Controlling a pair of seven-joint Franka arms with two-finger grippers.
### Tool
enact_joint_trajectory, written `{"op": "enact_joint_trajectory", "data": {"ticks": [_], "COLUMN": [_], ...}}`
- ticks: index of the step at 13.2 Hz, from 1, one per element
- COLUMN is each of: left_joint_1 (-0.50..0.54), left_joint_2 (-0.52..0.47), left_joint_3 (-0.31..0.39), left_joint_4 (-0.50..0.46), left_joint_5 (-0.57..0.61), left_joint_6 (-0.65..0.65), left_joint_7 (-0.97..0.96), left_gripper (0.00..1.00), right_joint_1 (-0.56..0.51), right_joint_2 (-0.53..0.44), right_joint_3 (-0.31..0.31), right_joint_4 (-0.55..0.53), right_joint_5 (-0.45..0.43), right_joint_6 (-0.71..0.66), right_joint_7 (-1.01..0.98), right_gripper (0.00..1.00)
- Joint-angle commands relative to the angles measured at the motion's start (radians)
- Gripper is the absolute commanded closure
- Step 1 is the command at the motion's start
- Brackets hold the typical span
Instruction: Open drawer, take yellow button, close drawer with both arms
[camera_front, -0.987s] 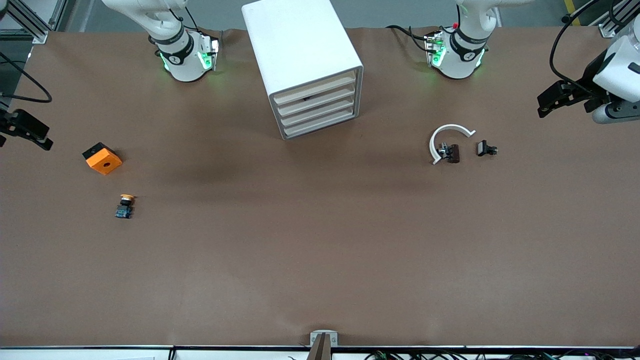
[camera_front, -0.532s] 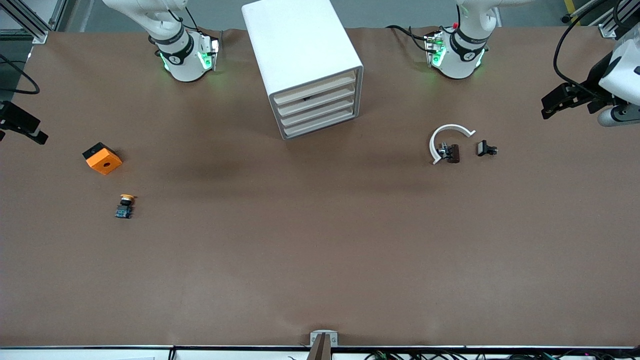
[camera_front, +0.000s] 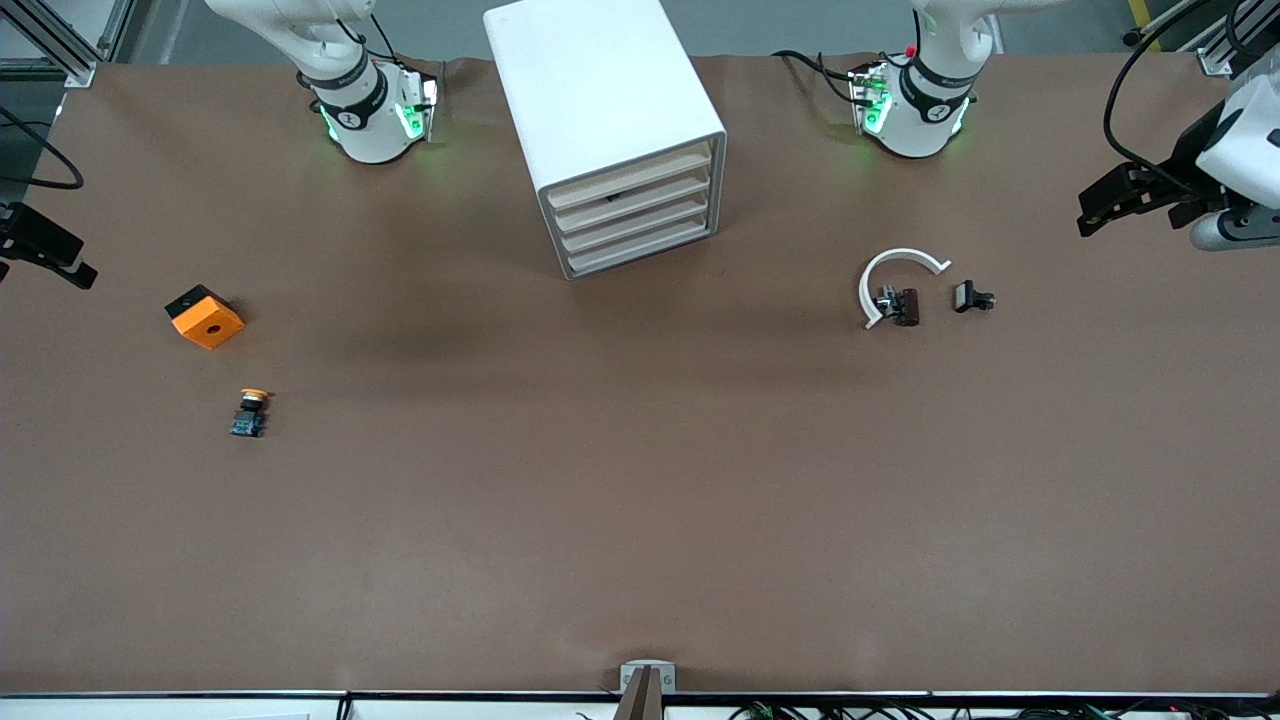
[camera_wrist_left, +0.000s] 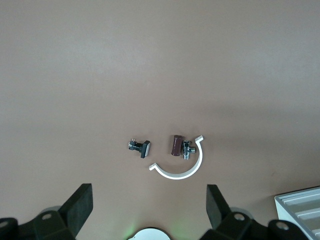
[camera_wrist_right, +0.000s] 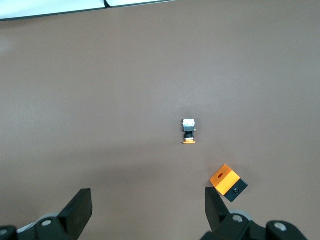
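The button (camera_front: 250, 412), orange-yellow cap on a black body and blue base, lies on the brown table toward the right arm's end, nearer the front camera than the orange block (camera_front: 204, 316). It also shows in the right wrist view (camera_wrist_right: 189, 132). The white drawer cabinet (camera_front: 620, 130) stands between the arm bases, all its drawers (camera_front: 635, 215) pushed in. My right gripper (camera_front: 70, 265) hangs over the table's edge at the right arm's end, open and empty (camera_wrist_right: 147, 206). My left gripper (camera_front: 1090, 212) hangs over the left arm's end, open and empty (camera_wrist_left: 148, 207).
A white curved piece (camera_front: 895, 280) with a small dark clip (camera_front: 905, 305) inside it and a second black clip (camera_front: 972, 298) beside it lie toward the left arm's end; all show in the left wrist view (camera_wrist_left: 182, 167). The orange block shows in the right wrist view (camera_wrist_right: 228, 182).
The right gripper has drifted slightly toward the robots' side of the table. The left gripper has shifted a little and come back. Nothing on the table moved.
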Motion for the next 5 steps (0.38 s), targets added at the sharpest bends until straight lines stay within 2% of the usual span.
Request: {"op": "enact_joint_trajectory", "data": {"ticks": [1,5], "left_joint_1": [0.002,0.002], "left_joint_2": [0.0,0.008], "left_joint_3": [-0.003,-0.003], "left_joint_4": [0.022,0.039], "left_joint_5": [-0.008,0.001], "left_joint_6": [-0.008,-0.008], "left_joint_7": [0.018,0.015], "left_gripper": [0.0,0.0], "right_joint_1": [0.002,0.0], "right_joint_2": [0.005,0.006], "right_joint_3": [0.006,0.006], "right_joint_4": [0.018,0.016], "right_joint_5": [-0.015,-0.016], "right_joint_6": [-0.016,-0.019], "right_joint_7": [-0.005,-0.005], "right_gripper": [0.0,0.0]}}
